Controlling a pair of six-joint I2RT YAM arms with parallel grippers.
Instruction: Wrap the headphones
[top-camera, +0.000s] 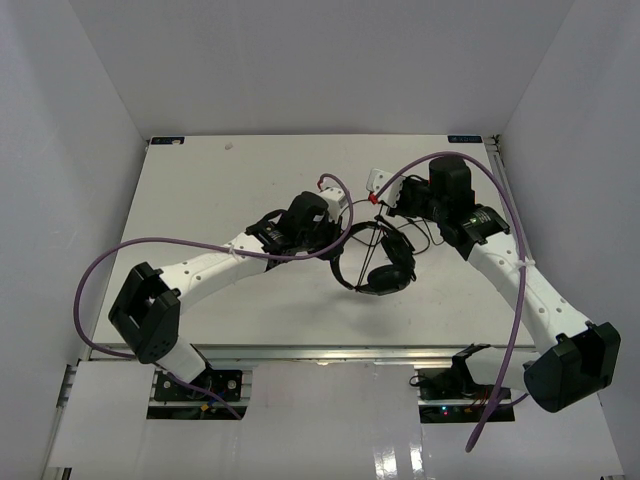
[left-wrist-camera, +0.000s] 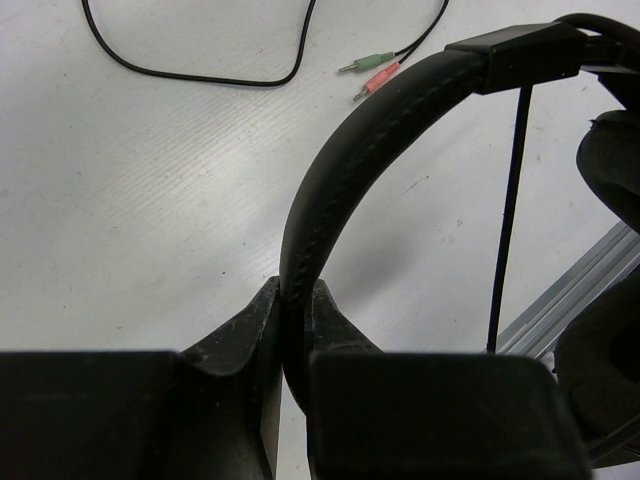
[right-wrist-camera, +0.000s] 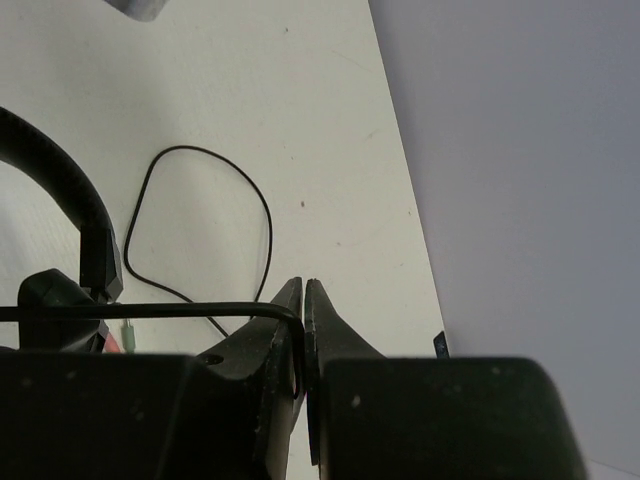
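Observation:
The black headphones (top-camera: 377, 262) are held up near the middle of the white table (top-camera: 250, 160). My left gripper (top-camera: 338, 236) is shut on their thin headband (left-wrist-camera: 345, 150), which rises from between its fingers (left-wrist-camera: 295, 300) towards an earcup (left-wrist-camera: 612, 165) at the right. My right gripper (top-camera: 398, 208) is shut on the thin black cable (right-wrist-camera: 150, 311), which bends down into the jaws (right-wrist-camera: 303, 287). More cable lies in a loose loop (right-wrist-camera: 268, 215) on the table. The small green and pink plugs (left-wrist-camera: 375, 70) rest on the surface beyond the headband.
Thick purple robot cables (top-camera: 110, 255) arc over both arms. White walls (right-wrist-camera: 520, 150) close in the table on the left, right and back. An aluminium rail (top-camera: 330, 350) runs along the near edge by the arm bases.

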